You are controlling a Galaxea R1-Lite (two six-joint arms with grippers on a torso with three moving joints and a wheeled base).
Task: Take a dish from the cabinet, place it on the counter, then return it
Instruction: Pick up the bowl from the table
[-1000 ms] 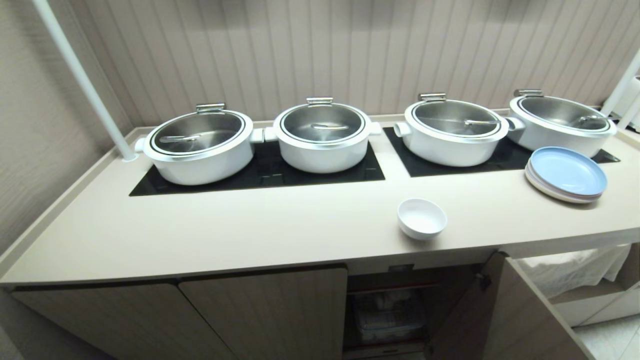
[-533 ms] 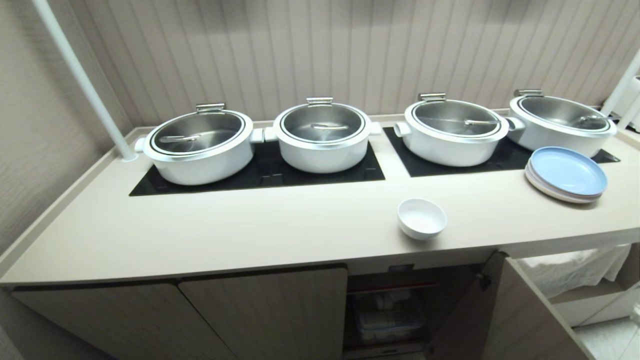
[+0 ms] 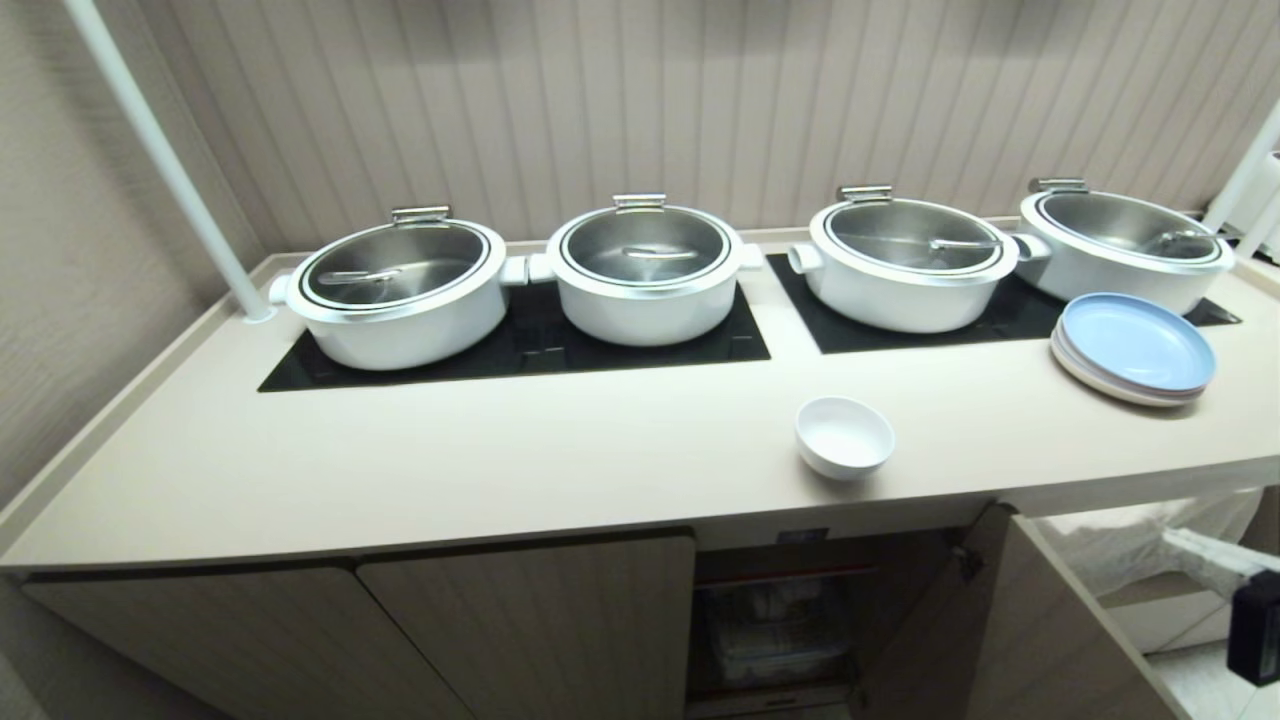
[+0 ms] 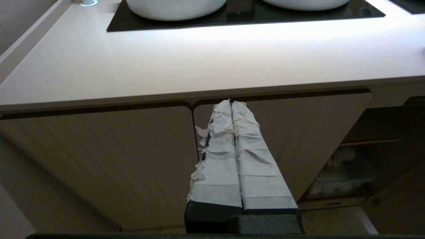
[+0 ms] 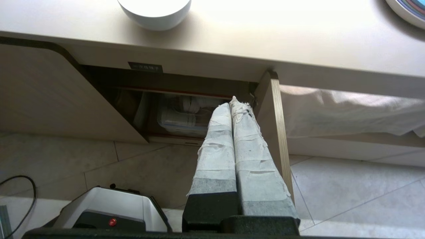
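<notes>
The dish (image 3: 844, 437), a small white bowl, stands empty on the beige counter (image 3: 500, 460) near its front edge; its base also shows in the right wrist view (image 5: 154, 13). Below it the cabinet (image 3: 780, 620) has its right door (image 3: 1010, 640) swung open. My right gripper (image 3: 1172, 537) is low at the far right, outside the open door (image 5: 275, 132), shut on nothing (image 5: 234, 101). It is below counter level and well apart from the dish. My left gripper (image 4: 231, 103) is shut and empty in front of the closed cabinet doors (image 4: 99, 159).
Several white pots with glass lids (image 3: 400, 290) sit on black glass panels behind the dish. A stack of plates (image 3: 1135, 345) lies at the right. Inside the cabinet is a clear bin (image 5: 182, 116). White cloth (image 3: 1130, 540) hangs right of the door.
My right gripper has risen into the head view at the lower right edge. The dish, door and pots have not moved.
</notes>
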